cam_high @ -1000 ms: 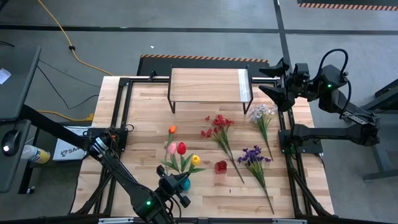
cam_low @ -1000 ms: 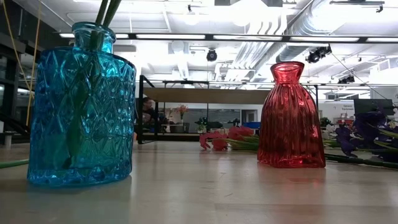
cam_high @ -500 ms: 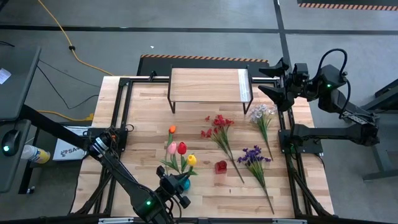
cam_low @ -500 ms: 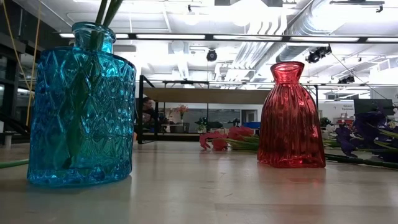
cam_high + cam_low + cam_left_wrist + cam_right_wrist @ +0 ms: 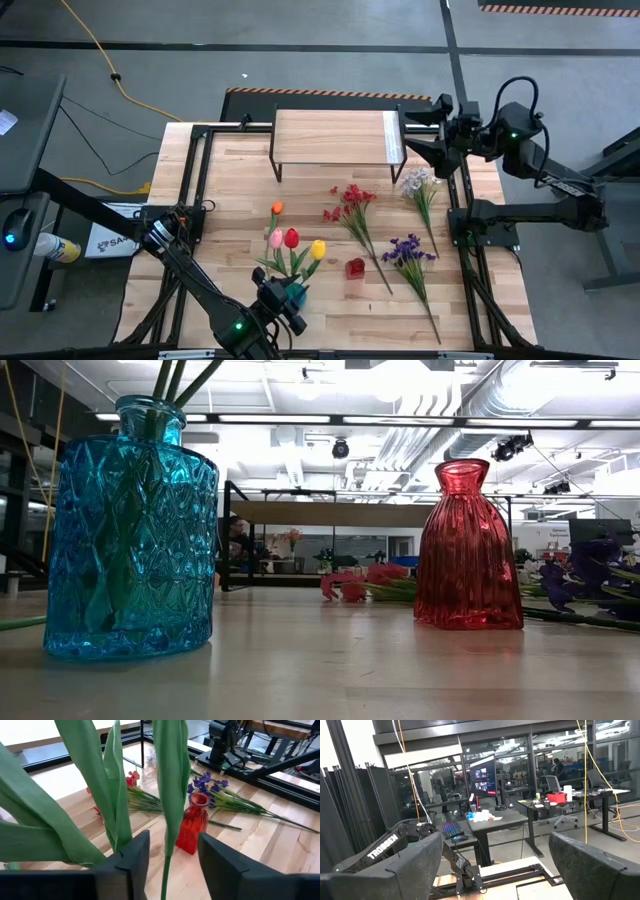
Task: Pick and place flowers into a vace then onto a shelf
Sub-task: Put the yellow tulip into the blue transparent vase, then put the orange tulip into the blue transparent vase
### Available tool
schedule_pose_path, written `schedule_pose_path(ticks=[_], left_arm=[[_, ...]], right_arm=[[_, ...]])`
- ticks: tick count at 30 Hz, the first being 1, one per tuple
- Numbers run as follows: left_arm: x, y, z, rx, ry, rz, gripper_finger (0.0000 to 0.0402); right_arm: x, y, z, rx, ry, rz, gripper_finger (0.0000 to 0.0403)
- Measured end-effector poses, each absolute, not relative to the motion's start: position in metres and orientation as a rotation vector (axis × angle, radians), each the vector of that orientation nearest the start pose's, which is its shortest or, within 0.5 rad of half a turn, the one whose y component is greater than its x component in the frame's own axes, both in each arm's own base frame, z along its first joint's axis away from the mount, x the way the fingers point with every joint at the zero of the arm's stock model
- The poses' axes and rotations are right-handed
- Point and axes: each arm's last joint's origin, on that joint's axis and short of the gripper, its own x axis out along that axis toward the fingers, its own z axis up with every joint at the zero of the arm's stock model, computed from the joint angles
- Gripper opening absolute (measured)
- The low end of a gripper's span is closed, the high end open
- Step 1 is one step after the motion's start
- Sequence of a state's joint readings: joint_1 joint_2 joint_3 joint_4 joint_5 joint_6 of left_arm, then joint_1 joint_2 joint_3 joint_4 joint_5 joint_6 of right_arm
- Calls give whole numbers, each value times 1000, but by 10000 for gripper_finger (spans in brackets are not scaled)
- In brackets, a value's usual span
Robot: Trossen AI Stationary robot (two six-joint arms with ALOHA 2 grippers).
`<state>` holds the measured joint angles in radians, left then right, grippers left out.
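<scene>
Flowers: three tulips stand in the blue vase (image 5: 130, 530) at the counter's (image 5: 230, 190) near edge, left of the red vase (image 5: 355, 268). Yellow tulip (image 5: 317, 248) is nearest the red vase, red tulip (image 5: 291, 238) and pink tulip (image 5: 276, 238) sit further left of it, orange tulip (image 5: 276, 208) beyond those, toward the shelf (image 5: 330, 136). Low view shows green stems (image 5: 175, 380) coming out of the blue vase's neck. Left gripper (image 5: 167, 852) hovers right over the blue vase, jaws apart, one stem (image 5: 166, 870) hanging free between the fingers, not pinched. Still lying flat on the counter: orange tulip, red sprig (image 5: 352, 205) behind the red vase, purple sprig (image 5: 408, 250) to its right, white sprig (image 5: 421, 185) further back right, near the shelf's right end. Shelf stands at the counter's far edge, behind the red vase. Right gripper (image 5: 415, 127) waits by the shelf's right end, jaws wide open, holding nothing.
</scene>
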<state>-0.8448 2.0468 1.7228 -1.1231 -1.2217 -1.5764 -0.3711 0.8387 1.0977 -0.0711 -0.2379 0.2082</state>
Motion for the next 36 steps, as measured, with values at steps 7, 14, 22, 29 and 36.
schedule_pose_path(ticks=[7, 14, 22, 29, 36], left_arm=[[291, -287, 265, -238, 300, 661, 234], [296, -297, 301, -339, 442, 553, 246], [278, -318, 331, -478, 529, 408, 238], [254, -331, 321, -677, 495, 471, 237], [243, -319, 275, -777, 705, 700, 237]], right_arm=[[151, -51, 439, 144, -192, -114, 353], [151, -51, 439, 143, -193, -114, 354], [151, -51, 439, 142, -192, -113, 353], [151, -51, 439, 141, -193, -114, 353], [151, -51, 439, 141, -193, -114, 354]])
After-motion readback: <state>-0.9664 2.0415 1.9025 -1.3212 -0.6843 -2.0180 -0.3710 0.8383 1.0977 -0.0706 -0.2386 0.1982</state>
